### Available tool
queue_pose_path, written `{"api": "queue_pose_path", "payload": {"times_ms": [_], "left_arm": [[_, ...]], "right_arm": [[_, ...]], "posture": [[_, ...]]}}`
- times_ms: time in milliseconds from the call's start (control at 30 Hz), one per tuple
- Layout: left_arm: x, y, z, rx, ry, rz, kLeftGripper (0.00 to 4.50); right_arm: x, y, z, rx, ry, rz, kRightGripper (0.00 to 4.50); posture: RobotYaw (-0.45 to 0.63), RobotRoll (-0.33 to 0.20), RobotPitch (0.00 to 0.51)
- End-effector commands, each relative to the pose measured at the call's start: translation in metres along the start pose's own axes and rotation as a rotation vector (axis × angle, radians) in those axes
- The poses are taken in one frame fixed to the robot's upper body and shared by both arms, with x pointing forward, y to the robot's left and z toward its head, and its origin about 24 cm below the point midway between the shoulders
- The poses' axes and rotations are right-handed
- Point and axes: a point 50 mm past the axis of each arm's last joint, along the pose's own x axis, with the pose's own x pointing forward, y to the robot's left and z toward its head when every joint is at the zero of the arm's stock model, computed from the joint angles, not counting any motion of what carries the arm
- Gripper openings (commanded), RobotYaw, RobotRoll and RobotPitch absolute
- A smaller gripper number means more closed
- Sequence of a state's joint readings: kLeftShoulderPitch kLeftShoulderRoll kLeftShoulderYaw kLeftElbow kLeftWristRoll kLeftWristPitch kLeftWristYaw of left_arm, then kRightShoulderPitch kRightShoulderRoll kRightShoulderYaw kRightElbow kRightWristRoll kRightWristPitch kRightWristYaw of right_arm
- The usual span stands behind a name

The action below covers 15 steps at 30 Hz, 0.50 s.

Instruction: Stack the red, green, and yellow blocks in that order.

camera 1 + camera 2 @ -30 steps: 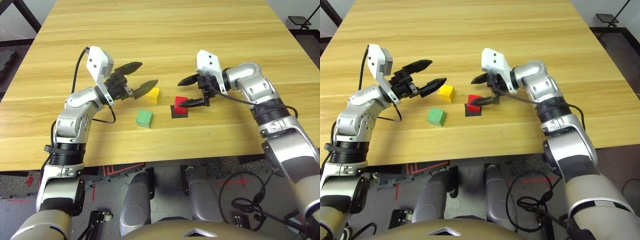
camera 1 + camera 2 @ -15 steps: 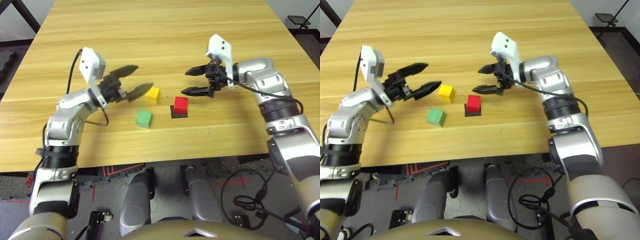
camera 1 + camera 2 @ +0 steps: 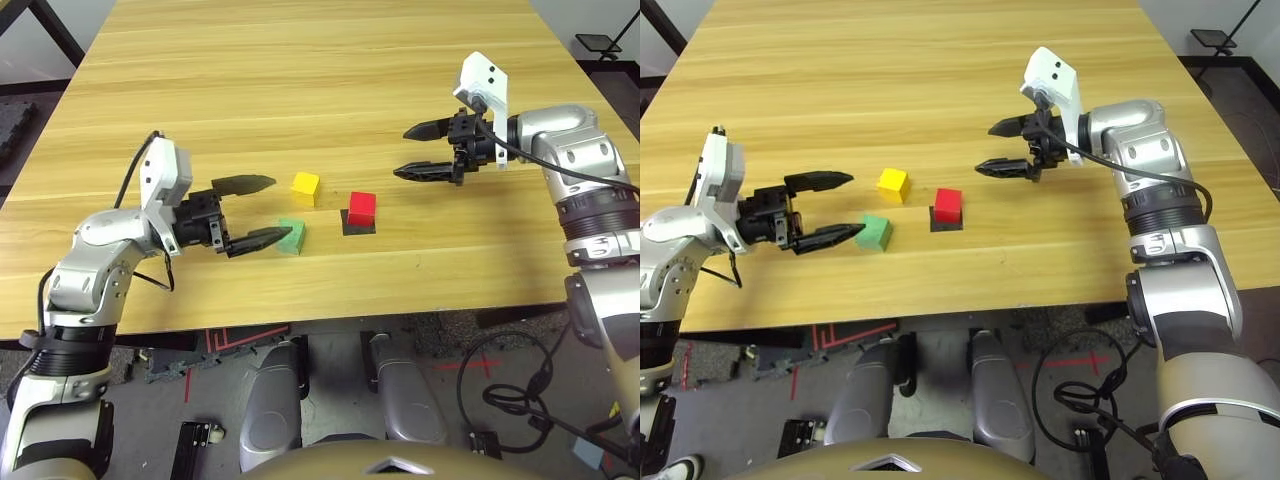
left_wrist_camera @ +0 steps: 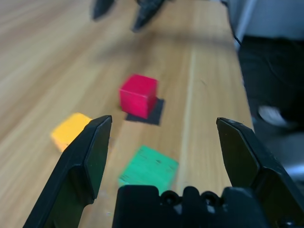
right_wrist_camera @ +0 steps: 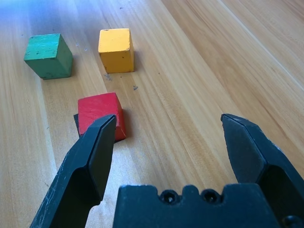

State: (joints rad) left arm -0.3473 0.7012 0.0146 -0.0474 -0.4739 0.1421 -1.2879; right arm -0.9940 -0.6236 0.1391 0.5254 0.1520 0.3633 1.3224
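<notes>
Sitting near the middle of the wooden table, toward its near edge, the red block is resting on a flat black patch, with the yellow block just beside it on the left and the green block nearer the edge. Bare wood is lying open all around the three. The left gripper is hovering spread wide, one fingertip almost at the green block. The right gripper is hanging released, well apart from the red block. Compared with a second ago, the right gripper is standing farther out from the blocks, lifted off the red block.
</notes>
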Motion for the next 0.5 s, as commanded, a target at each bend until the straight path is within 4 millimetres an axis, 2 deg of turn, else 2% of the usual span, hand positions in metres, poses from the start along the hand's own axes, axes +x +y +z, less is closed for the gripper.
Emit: {"api": "queue_pose_path", "payload": {"times_ms": [33,267,500], "left_arm": [[0.003,0.006,-0.011,0.103,0.078,-0.098,4.50],[0.008,0.034,-0.026,0.176,0.134,-0.134,4.50],[0.012,0.037,-0.031,0.179,0.122,-0.199,4.50]], "right_arm": [[-0.005,-0.002,0.006,-0.008,-0.007,-0.014,4.43],[-0.009,0.001,0.008,-0.008,-0.012,-0.011,4.43],[-0.015,0.002,0.005,0.006,-0.002,-0.047,4.43]], "posture": [[0.28,-0.017,0.182],[0.25,-0.024,0.183],[0.22,-0.029,0.187]]}}
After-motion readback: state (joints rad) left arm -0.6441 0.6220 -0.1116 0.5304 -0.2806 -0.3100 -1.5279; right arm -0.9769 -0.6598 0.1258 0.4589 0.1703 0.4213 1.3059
